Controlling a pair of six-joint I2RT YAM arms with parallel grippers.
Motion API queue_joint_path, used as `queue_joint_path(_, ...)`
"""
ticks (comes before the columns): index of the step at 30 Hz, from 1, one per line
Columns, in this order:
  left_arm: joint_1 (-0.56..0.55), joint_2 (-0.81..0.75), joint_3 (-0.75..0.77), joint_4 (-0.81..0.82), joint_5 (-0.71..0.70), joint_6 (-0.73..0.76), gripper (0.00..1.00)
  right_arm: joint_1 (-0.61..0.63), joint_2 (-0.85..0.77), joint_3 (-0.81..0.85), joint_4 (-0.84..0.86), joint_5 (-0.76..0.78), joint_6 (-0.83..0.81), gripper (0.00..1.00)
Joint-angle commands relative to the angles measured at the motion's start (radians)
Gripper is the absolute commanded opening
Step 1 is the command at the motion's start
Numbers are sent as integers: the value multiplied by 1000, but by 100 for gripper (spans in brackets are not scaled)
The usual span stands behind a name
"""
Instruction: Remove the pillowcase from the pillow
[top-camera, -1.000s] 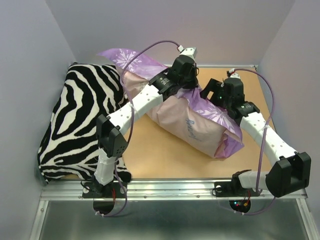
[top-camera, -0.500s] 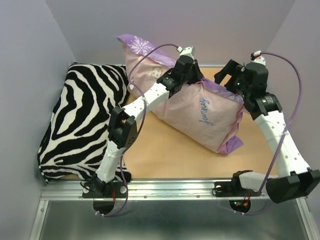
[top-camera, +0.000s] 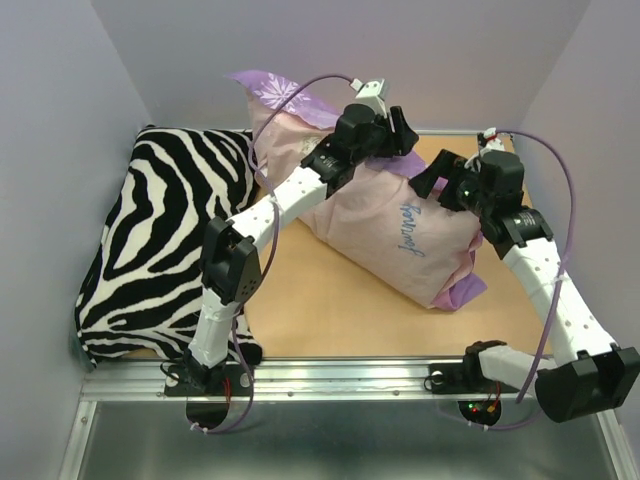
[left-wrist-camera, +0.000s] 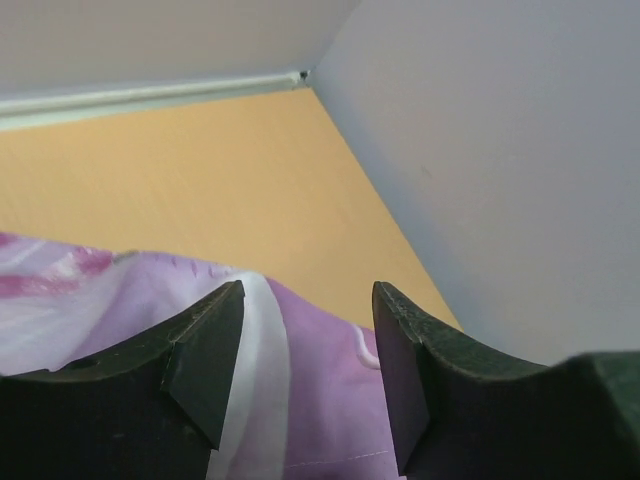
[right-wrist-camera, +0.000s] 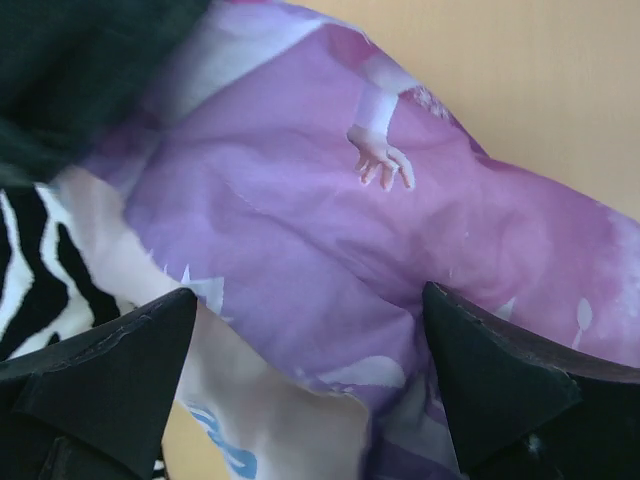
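The pillowcase (top-camera: 395, 225) lies as a plump bundle across the back middle of the table, pale pink side out. Purple snowflake print shows at its far left end and near right corner. The pillow is hidden inside it. My left gripper (top-camera: 404, 133) hovers open over the bundle's far top edge. In the left wrist view purple fabric (left-wrist-camera: 310, 400) lies below the open left gripper (left-wrist-camera: 308, 355), untouched. My right gripper (top-camera: 432, 176) stands open over the right end of the bundle. In the right wrist view the right gripper (right-wrist-camera: 305, 375) spans purple fabric (right-wrist-camera: 300, 220) without clasping it.
A black-and-white zebra pillow (top-camera: 160, 240) fills the left side of the table and also shows in the right wrist view as a zebra pillow (right-wrist-camera: 30, 265). Grey walls close in the back and both sides. Bare orange tabletop (top-camera: 330, 305) lies in front of the bundle.
The left gripper has opened and let go of the fabric, rising slightly to the back right. The right gripper has risen.
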Motion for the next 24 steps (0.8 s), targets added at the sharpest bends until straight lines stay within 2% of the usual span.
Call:
queue_joint_path(1,18,-132,34,101,-12,70,65,6,-10,-64,92,-72,10,100)
queue_joint_path(8,18,-255,-47,104,-71,119,66,8,88,-125,124,18,11,98)
queue_joint_path(10,18,-321,-113,66,-178,111,66,8,139,-129,124,73,-1,98)
queue_joint_path(13,24,-424,-248,3,-449,85,66,8,203,-103,122,225,-3,98)
queue_joint_path(15,41,-497,-375,-7,-514,64,70,8,239,-66,122,259,-4,98)
queue_joint_path(18,113,-542,-504,23,-514,45,71,6,296,-26,122,284,-13,98)
queue_joint_path(22,243,-495,-552,21,-467,16,71,6,325,12,122,293,-29,98)
queue_joint_path(24,315,-441,-552,53,-389,10,71,6,329,16,122,306,-35,98)
